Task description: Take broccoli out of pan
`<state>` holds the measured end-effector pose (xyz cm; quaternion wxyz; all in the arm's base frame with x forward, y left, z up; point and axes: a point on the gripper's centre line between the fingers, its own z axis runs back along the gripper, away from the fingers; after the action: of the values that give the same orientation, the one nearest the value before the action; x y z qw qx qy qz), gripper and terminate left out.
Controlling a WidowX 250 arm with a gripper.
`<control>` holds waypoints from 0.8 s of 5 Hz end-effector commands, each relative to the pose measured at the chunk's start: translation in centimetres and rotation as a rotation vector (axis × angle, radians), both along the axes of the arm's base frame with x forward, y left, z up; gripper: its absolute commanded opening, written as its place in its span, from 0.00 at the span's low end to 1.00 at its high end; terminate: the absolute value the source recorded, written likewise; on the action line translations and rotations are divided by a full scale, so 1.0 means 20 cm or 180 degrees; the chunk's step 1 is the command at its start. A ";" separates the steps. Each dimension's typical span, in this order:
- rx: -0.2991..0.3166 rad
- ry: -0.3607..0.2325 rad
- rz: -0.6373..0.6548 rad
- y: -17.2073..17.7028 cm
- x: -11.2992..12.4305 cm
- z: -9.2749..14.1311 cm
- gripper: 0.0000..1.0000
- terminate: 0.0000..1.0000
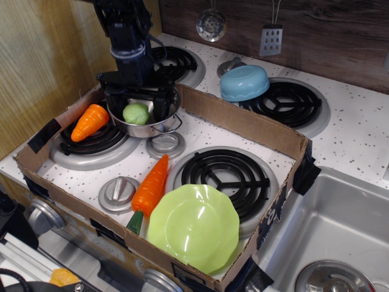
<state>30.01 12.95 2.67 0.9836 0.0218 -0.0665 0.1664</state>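
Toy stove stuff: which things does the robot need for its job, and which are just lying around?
Needed: small pale green lumpy broccoli; shiny round steel pan; black robot hand.

Lying about: two orange plastic carrots; lime-green plate; light blue bowl.

Black arm (124, 27), black pronged gripper (136, 100)

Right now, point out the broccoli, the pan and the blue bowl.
broccoli (135, 113): only camera view, on its bumpy pale green top.
pan (159, 127): only camera view, on the shiny steel front wall.
blue bowl (244, 82): only camera view, on its upturned outer side.
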 end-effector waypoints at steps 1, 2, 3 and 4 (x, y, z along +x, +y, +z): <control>0.0038 -0.0123 -0.0043 -0.01 0.03 0.03 0.00 0.00; 0.0114 -0.0123 -0.0049 -0.02 0.04 0.06 0.00 0.00; 0.0191 -0.0157 -0.0128 -0.02 0.05 0.10 0.00 0.00; 0.0307 -0.0138 -0.0237 -0.03 0.08 0.22 0.00 0.00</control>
<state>30.79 12.07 4.94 0.9883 0.0572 -0.0587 0.1287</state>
